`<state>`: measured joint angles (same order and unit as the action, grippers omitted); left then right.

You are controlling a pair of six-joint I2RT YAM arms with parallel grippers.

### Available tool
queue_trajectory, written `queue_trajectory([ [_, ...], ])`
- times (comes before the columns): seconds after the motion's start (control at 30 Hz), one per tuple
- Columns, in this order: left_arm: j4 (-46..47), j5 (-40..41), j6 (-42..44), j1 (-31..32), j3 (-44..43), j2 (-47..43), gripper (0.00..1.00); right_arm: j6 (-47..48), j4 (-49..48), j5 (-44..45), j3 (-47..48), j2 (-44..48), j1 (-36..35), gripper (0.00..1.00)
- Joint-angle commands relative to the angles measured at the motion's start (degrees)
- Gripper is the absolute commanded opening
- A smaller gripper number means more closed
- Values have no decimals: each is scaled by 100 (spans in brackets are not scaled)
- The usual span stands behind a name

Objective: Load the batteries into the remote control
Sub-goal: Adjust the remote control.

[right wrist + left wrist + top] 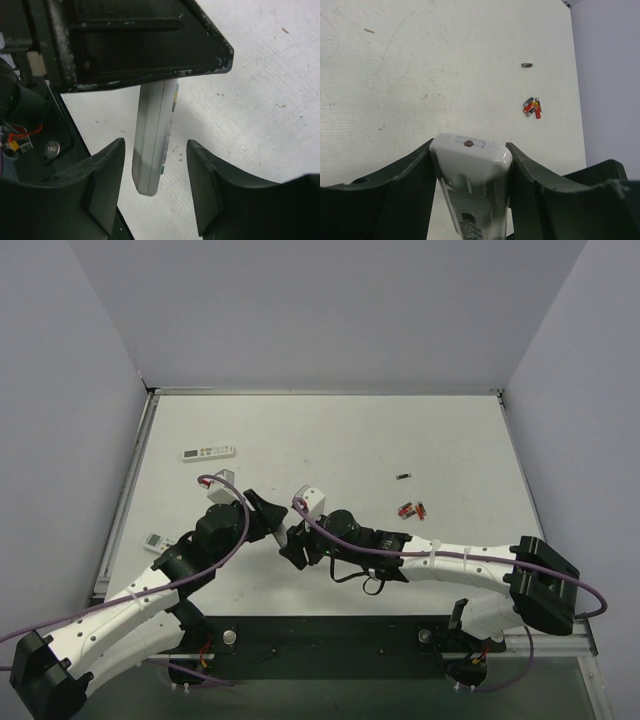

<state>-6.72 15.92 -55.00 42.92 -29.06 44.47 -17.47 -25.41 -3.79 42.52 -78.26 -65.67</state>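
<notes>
White, dark and a bit of red

The remote control (470, 165) is white with dark print. The batteries (532, 107) are dark with red and orange. The table (330, 430) is white with small specks. The cables (400, 554) are purple.

Nothing legible; the dark print (470, 226) on the remote control (471, 170) is perhaps lettering, too blurred.

The white matte surface (330, 435), flecked with faint scuffs and specks, carries a slim white rectangular remote with dark buttons (208, 452) toward its far left. A small white device with a grey window (155, 541) lies at the left edge, partly hidden. Right of centre sits a cluster of tiny dark-and-red cylindrical batteries (412, 509), touching one another. A single dark battery (403, 477) lies apart from them, farther back.
</notes>
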Motion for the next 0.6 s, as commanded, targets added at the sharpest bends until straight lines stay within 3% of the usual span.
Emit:
queue_trajectory([
  [0.0,153,43,112,50,-337,9,1,122,-17,221,309,-111,-16,38],
  [0.03,162,16,174,50,-337,1,4,95,-8,212,318,-93,-25,33],
  [0.07,188,-1,200,50,-329,-17,16,69,18,238,318,-41,-16,23],
  [0.13,355,-89,384,50,-267,-78,33,-141,246,317,371,38,-16,12],
  [0.17,425,-133,446,41,-241,-183,49,-203,299,335,362,161,-7,5],
  [0.2,565,-168,507,50,-206,-245,55,-265,317,344,327,240,10,1],
  [0.4,1382,-230,877,33,251,-1000,72,-959,169,-243,-33,908,449,0],
  [0.57,2261,-545,1088,-2,803,-1650,80,-1906,-236,-1553,-402,1409,1073,0],
])
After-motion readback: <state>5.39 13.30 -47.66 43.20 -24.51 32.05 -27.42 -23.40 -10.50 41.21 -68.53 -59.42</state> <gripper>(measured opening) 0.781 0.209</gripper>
